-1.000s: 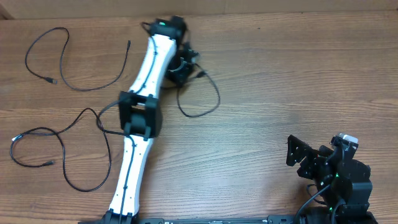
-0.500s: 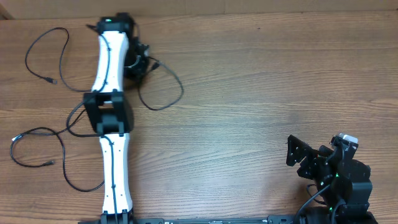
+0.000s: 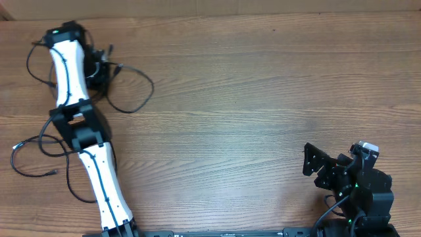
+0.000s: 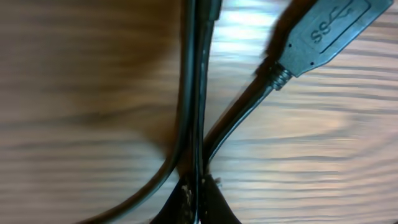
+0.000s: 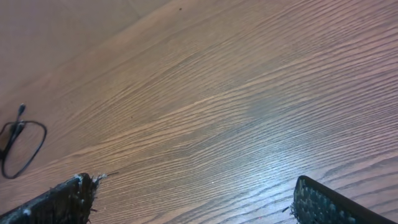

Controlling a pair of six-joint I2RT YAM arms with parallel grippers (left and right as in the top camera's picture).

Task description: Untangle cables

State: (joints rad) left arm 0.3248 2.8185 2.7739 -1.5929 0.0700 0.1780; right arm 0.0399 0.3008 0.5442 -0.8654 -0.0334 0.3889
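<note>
Carried leftward along the far bench, a limp, light cable is pinched in the left hand and is judged best gripped beside its stiff plug.

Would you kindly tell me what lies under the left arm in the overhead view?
Two cables run under it: the upper-left cable and the lower-left cable. Where they pass beneath the left arm is covered, so any tangling there cannot be seen.

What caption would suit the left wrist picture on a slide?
Close-up: the left gripper pinches a thin black cable, a USB plug alongside, wooden table beneath.
</note>
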